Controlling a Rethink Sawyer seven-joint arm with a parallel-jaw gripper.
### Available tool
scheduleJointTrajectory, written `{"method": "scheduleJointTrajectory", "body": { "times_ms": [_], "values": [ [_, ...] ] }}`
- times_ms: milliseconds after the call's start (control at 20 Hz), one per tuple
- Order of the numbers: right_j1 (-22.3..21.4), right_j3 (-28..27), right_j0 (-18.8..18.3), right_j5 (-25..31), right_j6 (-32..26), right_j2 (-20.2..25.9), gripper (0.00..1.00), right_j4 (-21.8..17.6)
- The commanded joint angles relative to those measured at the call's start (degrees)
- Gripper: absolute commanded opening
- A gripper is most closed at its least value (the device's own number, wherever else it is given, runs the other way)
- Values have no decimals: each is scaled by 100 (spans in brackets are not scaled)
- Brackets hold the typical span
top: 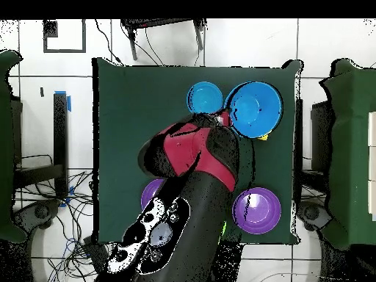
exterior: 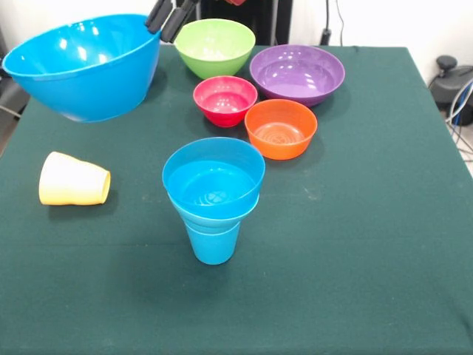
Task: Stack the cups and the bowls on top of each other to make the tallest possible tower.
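Blue, glossy, the big plastic bowl hangs tilted above the green counter, its far rim apparently pinched in the black pincer.

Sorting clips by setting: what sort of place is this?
Probably a robotics lab: a table under green cloth, loose cables on a tiled floor, and a robot arm lifting a big blue bowl.
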Motion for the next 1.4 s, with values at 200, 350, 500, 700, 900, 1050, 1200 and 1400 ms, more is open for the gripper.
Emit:
{"method": "scheduleJointTrajectory", "body": {
  "times_ms": [200, 350, 500, 700, 900, 1050, 1200, 1400],
  "values": [
    [-290, 42, -226, 1485, -1078, 577, 0, -305],
    [-283, 149, -284, 1380, -1010, 681, 0, -365],
    [-225, 165, -194, 1357, -775, 656, 0, -405],
    [-156, 276, -6, 1232, -356, 545, 0, -461],
    [-125, 429, 179, 1047, -24, 370, 0, -504],
    [-57, 421, 304, 1027, 142, 290, 0, -491],
    [28, 314, 386, 1088, 212, 257, 0, -453],
    [142, 180, 477, 1172, 271, 202, 0, -400]
  ]
}}
